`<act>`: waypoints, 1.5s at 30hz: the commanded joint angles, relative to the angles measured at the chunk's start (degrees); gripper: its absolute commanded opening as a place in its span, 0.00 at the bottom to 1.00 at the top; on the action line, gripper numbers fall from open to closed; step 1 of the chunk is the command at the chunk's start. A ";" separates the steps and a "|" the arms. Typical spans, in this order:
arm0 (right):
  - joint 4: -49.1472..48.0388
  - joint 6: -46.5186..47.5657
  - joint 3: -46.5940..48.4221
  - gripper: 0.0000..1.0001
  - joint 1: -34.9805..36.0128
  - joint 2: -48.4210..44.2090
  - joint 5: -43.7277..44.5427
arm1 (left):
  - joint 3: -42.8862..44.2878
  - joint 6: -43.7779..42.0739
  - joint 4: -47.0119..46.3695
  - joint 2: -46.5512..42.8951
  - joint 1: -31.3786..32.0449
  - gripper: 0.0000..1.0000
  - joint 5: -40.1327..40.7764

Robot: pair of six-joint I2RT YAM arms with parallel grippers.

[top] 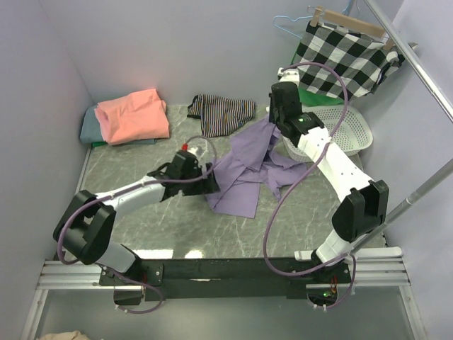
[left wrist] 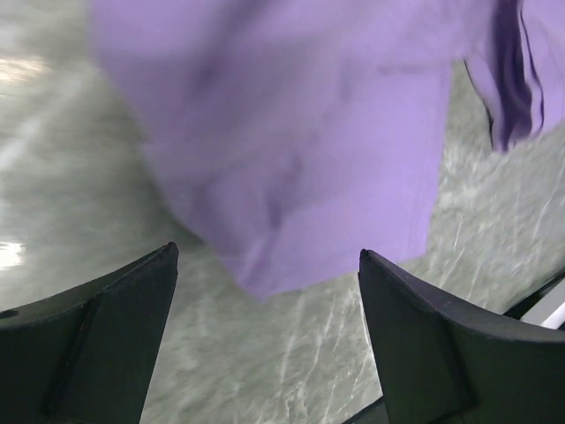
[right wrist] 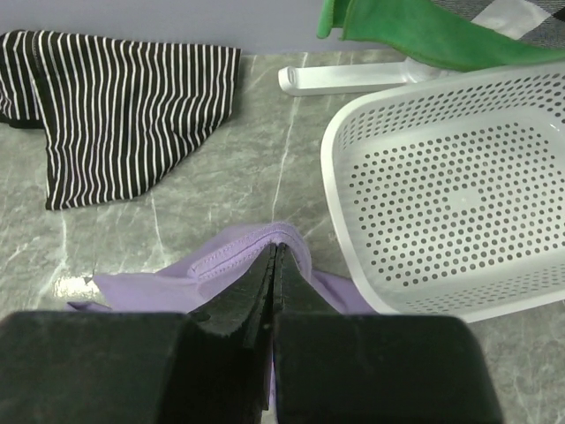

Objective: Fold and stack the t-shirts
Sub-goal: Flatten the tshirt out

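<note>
The lavender t-shirt [top: 248,170] lies crumpled mid-table, its far edge lifted. My right gripper [top: 272,119] is shut on that stitched hem [right wrist: 221,261]; the jaws [right wrist: 274,249] meet with cloth draped over their tips. My left gripper [top: 209,180] hovers at the shirt's near-left corner. In the left wrist view its fingers [left wrist: 106,327] stand wide open, and the shirt's corner [left wrist: 300,132] reaches into the gap between them. A folded salmon-pink t-shirt [top: 133,117] rests on a grey-teal one [top: 88,127] at the back left.
A black-and-white striped garment [top: 223,113] lies at the back centre. A white perforated basket [top: 340,131] stands right of the shirt, close to the right gripper. A checked cloth on a wooden hanger [top: 343,53] hangs from a metal rail [top: 417,64]. Green cloth [right wrist: 415,31] hangs behind the basket.
</note>
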State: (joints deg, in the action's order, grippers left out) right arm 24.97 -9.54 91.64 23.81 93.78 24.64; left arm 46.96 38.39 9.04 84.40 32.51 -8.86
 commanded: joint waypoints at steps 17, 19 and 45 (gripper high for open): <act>-2.65 -2.06 -0.05 0.00 -2.54 -1.76 -4.87 | -1.26 11.17 1.07 10.59 23.91 0.65 36.37; -2.82 -2.15 -0.32 0.00 -2.54 -2.11 -4.96 | -0.82 11.88 0.46 12.79 24.09 0.44 37.07; 5.00 -2.68 -10.24 0.00 -0.70 -39.07 -22.41 | 30.27 -0.32 40.17 -34.38 12.49 0.01 54.05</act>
State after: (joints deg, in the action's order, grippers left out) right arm 28.84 -11.99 83.42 22.28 64.07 12.03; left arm 70.98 44.40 39.55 53.10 44.99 43.88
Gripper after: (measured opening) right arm 0.007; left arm 0.026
